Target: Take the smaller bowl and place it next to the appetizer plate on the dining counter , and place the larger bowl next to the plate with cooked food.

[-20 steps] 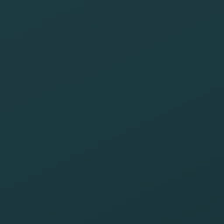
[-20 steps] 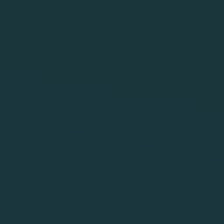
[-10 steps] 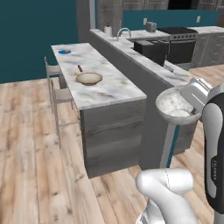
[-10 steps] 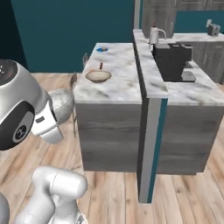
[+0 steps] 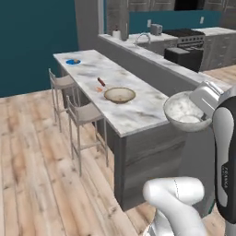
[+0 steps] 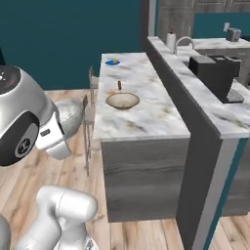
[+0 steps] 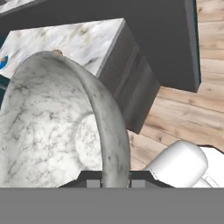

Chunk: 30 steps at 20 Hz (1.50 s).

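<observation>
The claw [image 7: 116, 183] is clamped on the rim of the small marbled bowl [image 5: 185, 112], one finger inside the wall and one outside, as the hand view shows. The bowl hangs in the air off the near end of the dining counter [image 5: 138, 115], above the wooden floor and touching nothing else.

From the claw, the counter stretches away lengthwise. The wide cream bowl [image 5: 119, 95] sits near the middle of its top, closer to the near end. Just beyond it lies the pale plate with a dark red-brown piece of food [image 5: 101, 83]. The blue plate [image 5: 73, 61] rests at the far end, near the corner on the stool side.

That blue plate is the target for the held bowl, so the coming move likely turns on this: it lies well apart from the claw, along the counter's full long axis, past the cream bowl and the food plate. The single arm probably cannot reach that far from here, so the base would need to drive along the stool side.

No writing on the task's things can be read.
</observation>
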{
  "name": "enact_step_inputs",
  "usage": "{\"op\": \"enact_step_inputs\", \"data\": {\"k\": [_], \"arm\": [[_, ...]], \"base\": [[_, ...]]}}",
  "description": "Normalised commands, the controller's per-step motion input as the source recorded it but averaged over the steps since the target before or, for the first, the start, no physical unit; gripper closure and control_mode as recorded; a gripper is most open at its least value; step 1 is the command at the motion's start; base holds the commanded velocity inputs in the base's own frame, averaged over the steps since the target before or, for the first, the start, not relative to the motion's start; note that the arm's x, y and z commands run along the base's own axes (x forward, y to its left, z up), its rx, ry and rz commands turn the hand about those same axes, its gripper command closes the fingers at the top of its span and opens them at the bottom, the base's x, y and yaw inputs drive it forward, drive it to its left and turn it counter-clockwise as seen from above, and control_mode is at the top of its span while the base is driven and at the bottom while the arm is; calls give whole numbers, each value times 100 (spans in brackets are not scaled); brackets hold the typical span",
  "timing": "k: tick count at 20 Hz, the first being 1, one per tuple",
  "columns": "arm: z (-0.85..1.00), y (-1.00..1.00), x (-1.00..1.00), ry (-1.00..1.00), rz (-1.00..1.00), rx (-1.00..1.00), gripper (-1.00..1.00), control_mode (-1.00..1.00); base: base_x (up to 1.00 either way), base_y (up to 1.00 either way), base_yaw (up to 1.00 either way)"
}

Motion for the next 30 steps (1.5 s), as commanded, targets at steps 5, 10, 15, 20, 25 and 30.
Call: {"op": "enact_step_inputs", "data": {"k": [5, 10, 15, 20, 25, 30], "arm": [[0, 0, 0, 0, 0, 0, 100, 100], [0, 0, 0, 0, 0, 0, 100, 100], [0, 0, 0, 0, 0, 0, 100, 100], [0, 0, 0, 0, 0, 0, 100, 100], [0, 0, 0, 0, 0, 0, 100, 100], [0, 0, 0, 0, 0, 0, 100, 100]], "base": [[39, 100, -30], [40, 100, -30], [42, 100, -31], [44, 100, -31], [52, 100, -32], [56, 100, -34]]}}
